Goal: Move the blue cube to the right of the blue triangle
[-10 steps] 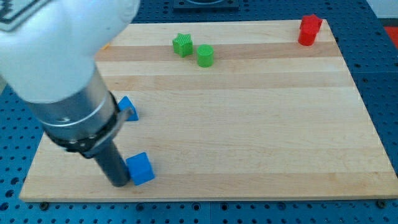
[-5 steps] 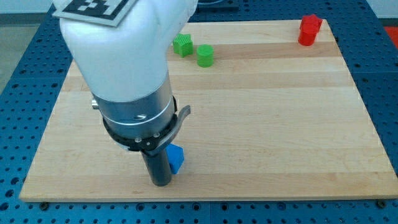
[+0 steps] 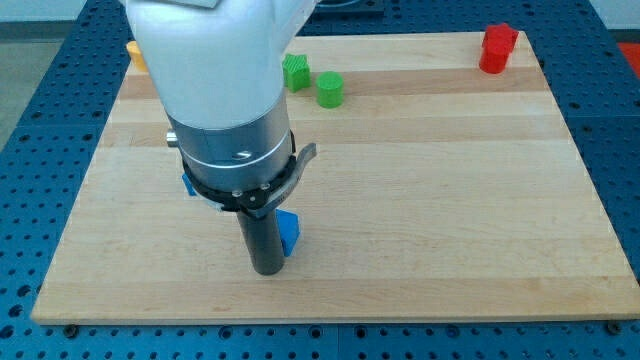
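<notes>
The blue cube (image 3: 289, 231) lies on the wooden board near the view's bottom, left of centre. My tip (image 3: 266, 269) stands against the cube's left side, slightly below it, and hides part of it. The blue triangle (image 3: 186, 184) is almost wholly hidden behind the arm's wide body; only a small blue sliver shows at the body's left edge, up and to the left of the cube.
A green star-shaped block (image 3: 295, 72) and a green cylinder (image 3: 330, 89) sit near the view's top. A red block (image 3: 497, 48) stands at the top right corner. A yellow or orange block (image 3: 134, 52) peeks out at the top left.
My tip has pushed the blue cube to the view's right and a little upward. The arm's body has moved right with it and now covers the blue triangle.
</notes>
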Motion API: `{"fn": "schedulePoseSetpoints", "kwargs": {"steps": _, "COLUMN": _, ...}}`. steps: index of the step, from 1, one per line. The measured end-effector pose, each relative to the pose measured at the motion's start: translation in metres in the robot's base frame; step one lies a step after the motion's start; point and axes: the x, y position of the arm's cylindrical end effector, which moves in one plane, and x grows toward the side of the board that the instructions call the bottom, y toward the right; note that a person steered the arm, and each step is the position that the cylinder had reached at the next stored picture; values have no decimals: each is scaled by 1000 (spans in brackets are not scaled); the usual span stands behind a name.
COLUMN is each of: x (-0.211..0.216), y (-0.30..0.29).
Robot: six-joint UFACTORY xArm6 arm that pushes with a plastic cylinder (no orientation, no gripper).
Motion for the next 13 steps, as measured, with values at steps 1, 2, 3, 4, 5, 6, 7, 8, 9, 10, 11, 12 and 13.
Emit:
{"fn": "schedulePoseSetpoints", "kwargs": {"steps": 1, "x": -2, "y": -2}}
{"fn": "schedulePoseSetpoints", "kwargs": {"steps": 2, "x": -2, "y": -3}}
{"fn": "schedulePoseSetpoints", "kwargs": {"steps": 3, "x": -11, "y": -3}}
{"fn": "schedulePoseSetpoints", "kwargs": {"steps": 4, "x": -44, "y": -3}}
{"fn": "schedulePoseSetpoints", "kwargs": {"steps": 5, "x": -63, "y": -3}}
{"fn": "schedulePoseSetpoints", "kwargs": {"steps": 6, "x": -77, "y": -3}}
{"fn": "schedulePoseSetpoints", "kwargs": {"steps": 7, "x": -85, "y": -3}}
{"fn": "schedulePoseSetpoints", "kwargs": {"steps": 8, "x": -87, "y": -3}}
{"fn": "schedulePoseSetpoints", "kwargs": {"steps": 9, "x": -88, "y": 1}}
{"fn": "schedulePoseSetpoints", "kwargs": {"steps": 10, "x": -88, "y": 26}}
{"fn": "schedulePoseSetpoints", "kwargs": {"steps": 11, "x": -88, "y": 57}}
{"fn": "schedulePoseSetpoints", "kwargs": {"steps": 12, "x": -85, "y": 88}}
{"fn": "schedulePoseSetpoints", "kwargs": {"steps": 13, "x": -84, "y": 110}}
